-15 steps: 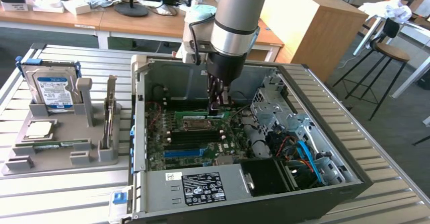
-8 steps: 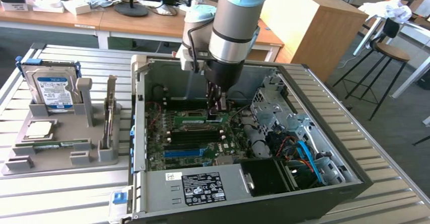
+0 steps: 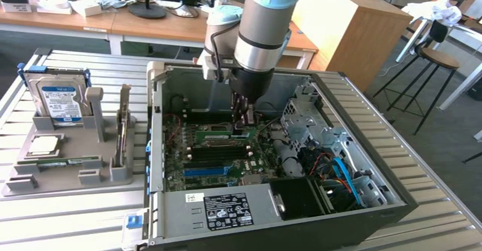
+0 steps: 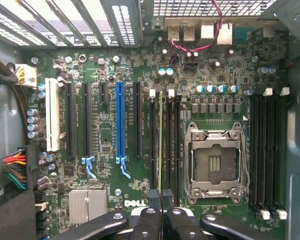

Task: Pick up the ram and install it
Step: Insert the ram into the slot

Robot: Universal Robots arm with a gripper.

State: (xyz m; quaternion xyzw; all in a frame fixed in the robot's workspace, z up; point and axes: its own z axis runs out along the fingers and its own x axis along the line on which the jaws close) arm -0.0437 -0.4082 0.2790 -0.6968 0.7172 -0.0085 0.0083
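Green ram [image 4: 161, 135] edge-on, pinched tight in the gripper [image 4: 161, 196], directly over black memory slots [image 4: 152, 145].

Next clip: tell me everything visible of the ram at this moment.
In the wrist view the ram shows edge-on as a thin, straight yellow-green strip that looks like circuit board. Its chips and label cannot be seen from this angle. It stands on edge, held in the shut hand inside the open computer case. It runs parallel to the black memory slots beside the empty CPU socket and is lined up between two of them. Whether it is seated in a slot or just above one cannot be told.
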